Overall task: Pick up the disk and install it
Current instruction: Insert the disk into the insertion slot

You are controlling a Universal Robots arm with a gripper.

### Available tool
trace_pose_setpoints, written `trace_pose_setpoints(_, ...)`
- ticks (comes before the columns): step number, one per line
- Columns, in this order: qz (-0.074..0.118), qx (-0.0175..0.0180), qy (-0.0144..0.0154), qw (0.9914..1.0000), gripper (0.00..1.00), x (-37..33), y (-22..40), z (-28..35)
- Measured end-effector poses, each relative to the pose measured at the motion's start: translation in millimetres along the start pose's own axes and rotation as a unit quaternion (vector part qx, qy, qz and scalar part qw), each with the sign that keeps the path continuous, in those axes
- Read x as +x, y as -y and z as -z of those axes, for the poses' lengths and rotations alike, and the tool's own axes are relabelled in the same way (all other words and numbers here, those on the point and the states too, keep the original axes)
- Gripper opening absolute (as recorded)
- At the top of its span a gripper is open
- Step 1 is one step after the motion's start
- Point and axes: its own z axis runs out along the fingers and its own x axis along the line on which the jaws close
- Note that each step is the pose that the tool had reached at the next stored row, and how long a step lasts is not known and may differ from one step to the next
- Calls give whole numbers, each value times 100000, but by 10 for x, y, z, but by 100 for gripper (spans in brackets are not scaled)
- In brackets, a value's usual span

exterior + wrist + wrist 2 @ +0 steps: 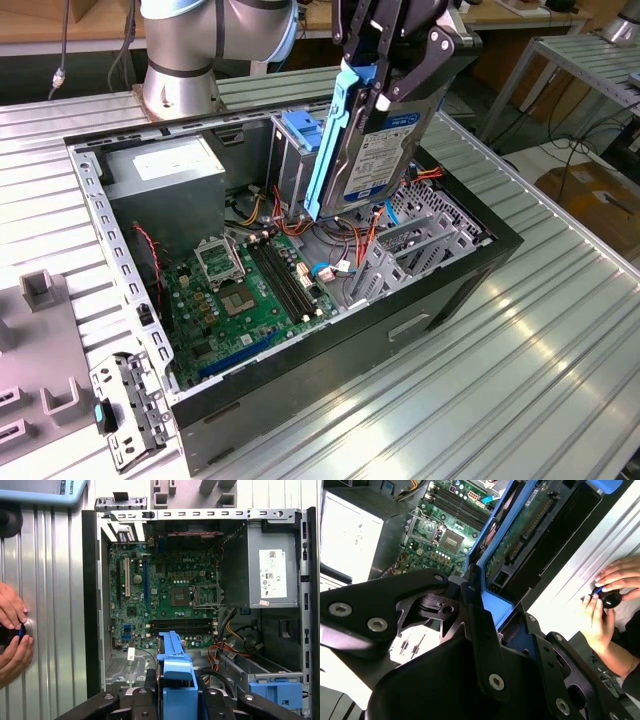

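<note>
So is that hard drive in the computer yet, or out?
Out: the disk hangs nearly upright, clamped in the gripper, over the open case, not seated in any bay.

Looking like a robotics lab or test workshop rather than a home or office. Showing a ribbed aluminium worktable (520,330) carrying the grey base of an industrial robot arm (180,70) at its far edge. Displaying on that table an opened desktop computer case (300,390), baring a green motherboard (240,300) and a power supply box (165,170), with grey fixture blocks (40,290) alongside. Including, toward the exterior view's right, another aluminium-profile bench (590,60) and cables trailing over the floor (560,150). Featuring, in the first wrist view, a person's hands (15,655) working a small control on the tabletop
</note>
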Motion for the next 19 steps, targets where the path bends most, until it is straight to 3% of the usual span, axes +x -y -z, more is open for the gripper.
trace_pose_setpoints(3,3,0,-34,100000,37,29,5,-4)
trace_pose_setpoints(6,19,0,-49,100000,37,47,48,-16)
trace_pose_setpoints(10,32,-1,-57,100000,37,87,124,-34)
trace_pose_setpoints(14,38,1,-54,100000,37,162,184,-49)
trace_pose_setpoints(17,39,2,-58,100000,37,238,268,-66)
trace_pose_setpoints(19,45,2,-53,100000,37,252,297,-74)
